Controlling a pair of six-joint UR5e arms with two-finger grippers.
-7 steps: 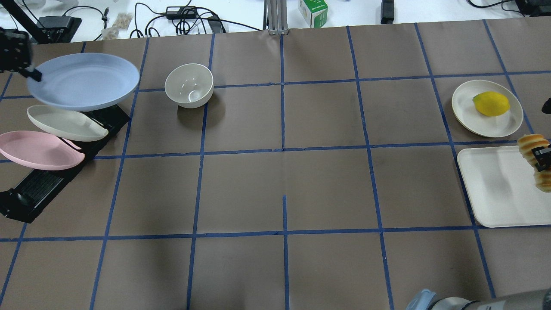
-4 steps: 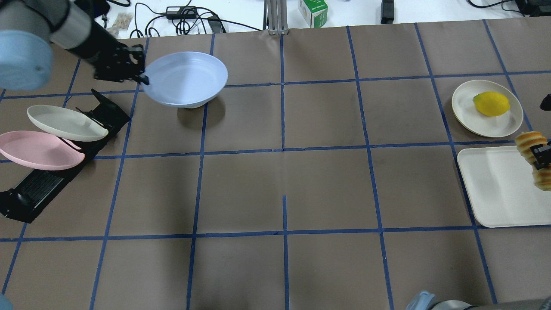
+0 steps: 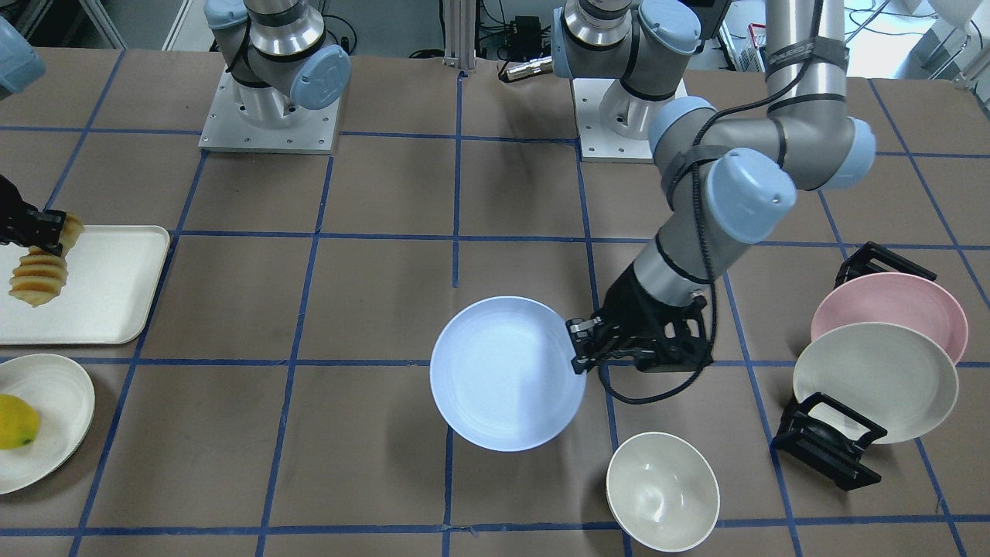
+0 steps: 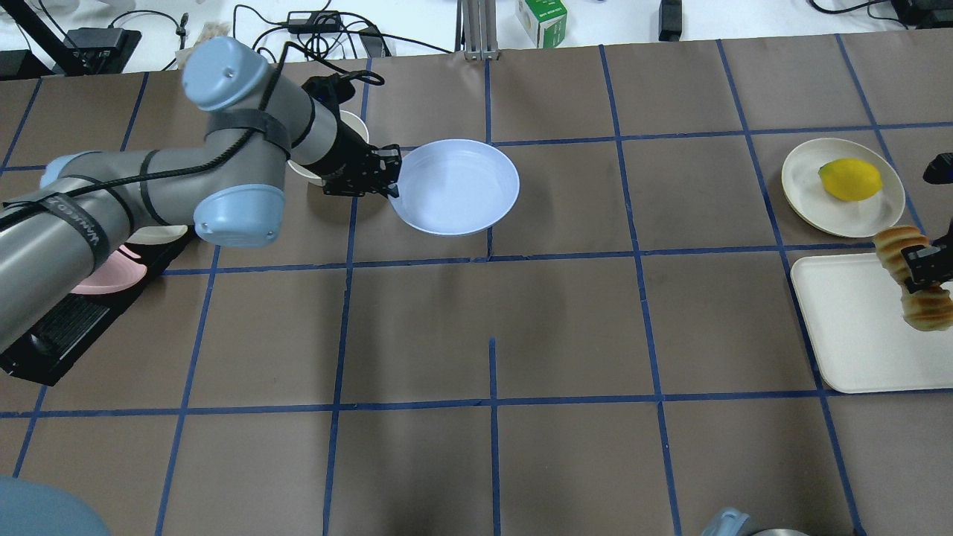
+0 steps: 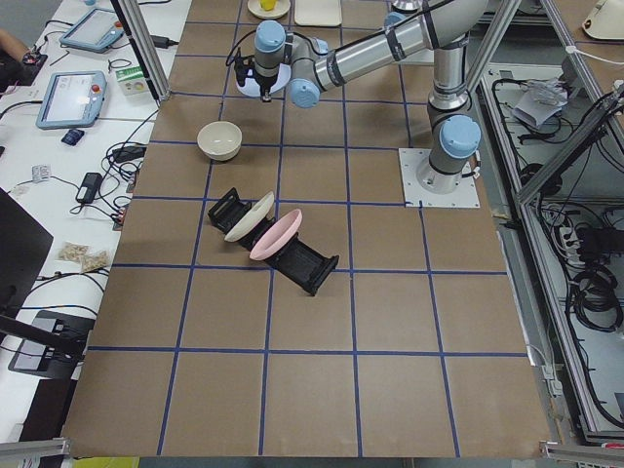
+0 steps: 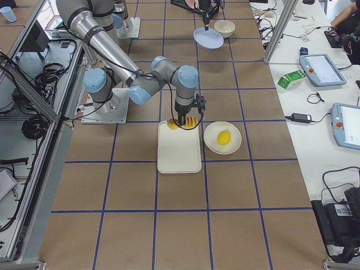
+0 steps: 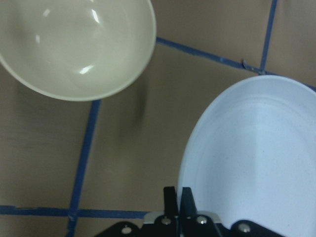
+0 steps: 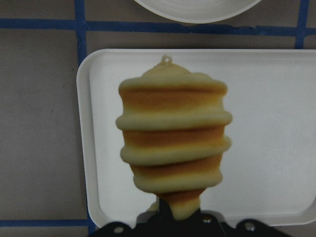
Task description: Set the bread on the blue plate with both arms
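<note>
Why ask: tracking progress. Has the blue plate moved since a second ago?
Yes: the blue plate moved rightward overhead, from the plate rack past the cream bowl.

Brown paper is covering the worktop, and blue tape lines are crossing it in a grid. Along the worktop's far edge a white bench is carrying black cables and a green carton, with an aluminium post standing between them.

Table was brown, gridded with blue tape. Sitting directly on it: cream bowl, black plate rack, white tray, cream plate just beside the tray.
</note>
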